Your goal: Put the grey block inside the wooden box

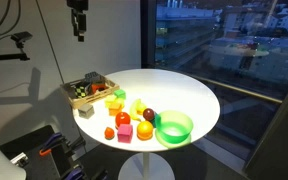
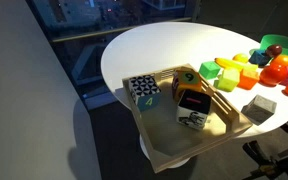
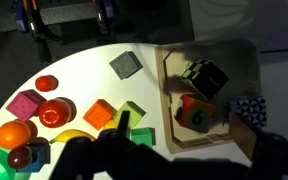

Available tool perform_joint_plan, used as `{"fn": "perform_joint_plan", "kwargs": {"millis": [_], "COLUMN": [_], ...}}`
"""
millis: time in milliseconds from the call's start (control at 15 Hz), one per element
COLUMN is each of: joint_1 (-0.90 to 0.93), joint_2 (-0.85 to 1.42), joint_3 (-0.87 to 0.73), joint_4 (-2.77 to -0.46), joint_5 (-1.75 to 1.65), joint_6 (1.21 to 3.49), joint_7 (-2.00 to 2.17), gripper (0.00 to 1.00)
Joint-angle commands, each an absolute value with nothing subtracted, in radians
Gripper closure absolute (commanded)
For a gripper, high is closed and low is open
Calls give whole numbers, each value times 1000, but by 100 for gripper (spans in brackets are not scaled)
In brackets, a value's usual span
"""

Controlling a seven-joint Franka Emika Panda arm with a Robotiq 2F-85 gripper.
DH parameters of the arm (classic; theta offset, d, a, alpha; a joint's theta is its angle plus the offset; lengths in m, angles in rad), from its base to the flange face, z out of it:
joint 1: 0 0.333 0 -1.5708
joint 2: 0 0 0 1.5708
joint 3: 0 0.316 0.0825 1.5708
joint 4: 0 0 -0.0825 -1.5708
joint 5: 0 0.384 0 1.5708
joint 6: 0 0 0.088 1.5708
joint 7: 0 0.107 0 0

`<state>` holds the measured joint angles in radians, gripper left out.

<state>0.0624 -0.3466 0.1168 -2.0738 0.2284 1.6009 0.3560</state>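
The grey block (image 3: 126, 65) lies flat on the white table just left of the wooden box (image 3: 168, 110) in the wrist view. In an exterior view it (image 2: 261, 104) sits beside the box (image 2: 162, 140). The box holds a black cube (image 3: 204, 77) and an orange cube marked 6 (image 3: 197, 113). A black-and-white patterned cube (image 3: 250, 110) sits at the box's far side. My gripper (image 1: 80, 35) hangs high above the box (image 1: 77, 100), empty. Its dark fingers (image 3: 184, 160) stand apart at the bottom of the wrist view.
Coloured blocks and toy fruit (image 3: 54, 110) are strewn over the round white table (image 1: 184, 85). A bright-green bowl (image 1: 174, 127) stands at the table's edge. A window wall and a dark floor surround the table. The box overhangs the table rim.
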Motion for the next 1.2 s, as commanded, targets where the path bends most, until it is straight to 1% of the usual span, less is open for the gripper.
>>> {"fn": "perform_joint_plan", "kwargs": {"millis": [0,667,1133], "joint_1": [57,56,63], "joint_2": [-347,-328,-326], "joint_3": [121,134,141], "joint_4": [-2072,-2104,-2182], "joint_5": [230,195,127], "joint_6": [1599,1628,1714], "joint_7": [355,357,315], "gripper": [0,0,0]}}
